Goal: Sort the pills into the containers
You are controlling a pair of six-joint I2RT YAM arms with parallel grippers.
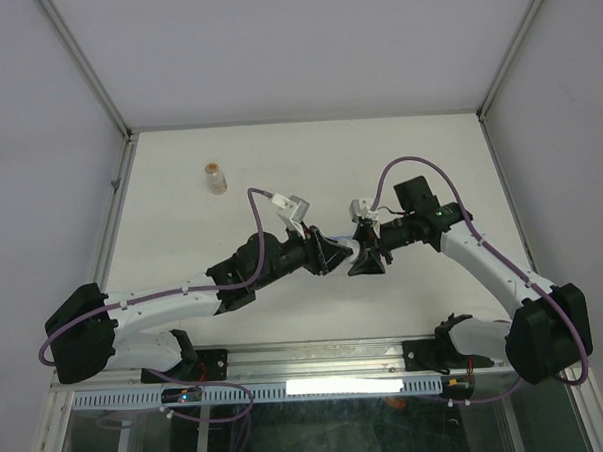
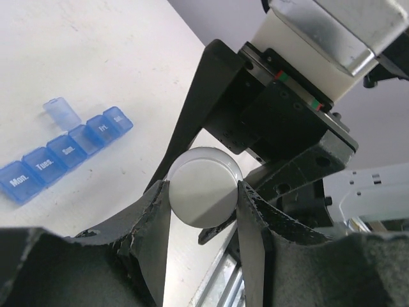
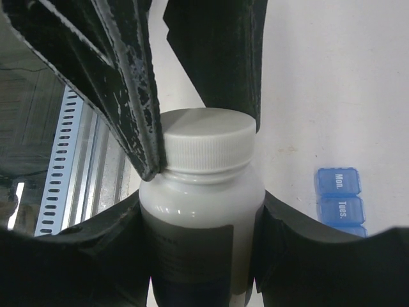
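The white table (image 1: 309, 166) lies under me, and my left arm (image 1: 175, 302) and right arm (image 1: 483, 253) reach in to meet over its middle. Between them I hold a white bottle (image 3: 198, 256) off the surface. My right pincer (image 3: 201, 224) is clamped on its body, one finger on each side. My left pincer (image 2: 204, 195) is closed on the cap (image 2: 203, 192), its two fingers pressing the rim from opposite sides.

The blue organiser (image 2: 64, 150) lies flat on the table, free of both pincers. It shows to the left in my left wrist view and to the right of the bottle in my right wrist view. Its row starts with Mon. and Tues. One lid (image 2: 62, 115) mid-row stands open; I cannot tell what is in that box.

A small bottle (image 1: 215, 179) with tan contents stands upright far off to the left, well apart from everything else.
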